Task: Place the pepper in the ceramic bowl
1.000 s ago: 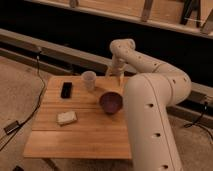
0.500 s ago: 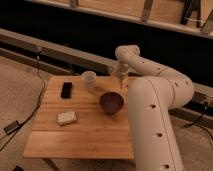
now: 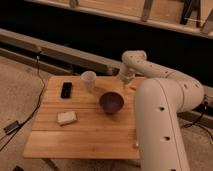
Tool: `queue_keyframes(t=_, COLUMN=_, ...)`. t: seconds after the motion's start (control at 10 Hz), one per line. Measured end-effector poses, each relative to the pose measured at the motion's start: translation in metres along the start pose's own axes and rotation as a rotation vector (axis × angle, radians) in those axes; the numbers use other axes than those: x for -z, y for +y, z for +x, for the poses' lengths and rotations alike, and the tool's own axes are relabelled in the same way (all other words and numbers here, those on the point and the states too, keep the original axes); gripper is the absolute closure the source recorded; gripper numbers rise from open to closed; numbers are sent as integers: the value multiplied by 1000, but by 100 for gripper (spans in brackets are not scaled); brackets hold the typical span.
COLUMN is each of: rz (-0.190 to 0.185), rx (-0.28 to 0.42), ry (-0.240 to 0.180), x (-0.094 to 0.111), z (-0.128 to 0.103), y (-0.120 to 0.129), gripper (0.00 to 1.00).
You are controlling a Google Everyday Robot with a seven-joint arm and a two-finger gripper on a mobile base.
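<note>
Gripper [image 3: 123,81] is low over the far edge of the table [image 3: 80,137], jaws spread wide, nothing visibly in them. Pepper [image 3: 133,87]: small, slender, orange-red, lying on the wood just beside the gripper, to its right in view; can't tell if they touch. Ceramic bowl [image 3: 111,102]: round, dark maroon, glossy inside, near the gripper on the camera side. White cup [image 3: 88,80] off to its left.

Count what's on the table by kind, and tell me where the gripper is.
Bowls: 1, the dark purple ceramic bowl
Cups: 1, the white cup
Peppers: 1, the orange pepper
Black flat devices: 1, the black device
Pale blocks: 1, the pale block
Small white things: 1, partly hidden by the arm
Total: 6
The gripper hangs open over the far edge of the table, between the cup and the pepper.
</note>
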Motion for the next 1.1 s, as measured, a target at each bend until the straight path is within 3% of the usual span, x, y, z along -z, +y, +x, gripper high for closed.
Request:
queue_keyframes(t=0.7, rz=8, rx=8, ry=1, x=1, z=3, y=0, gripper=35)
queue_keyframes(t=0.9, rz=70, rx=111, ry=-4, x=16, z=3, y=-14, gripper=35)
queue_keyframes(t=1.1, rz=155, rx=311, ry=-2, x=35, z=17, y=-18, gripper=35)
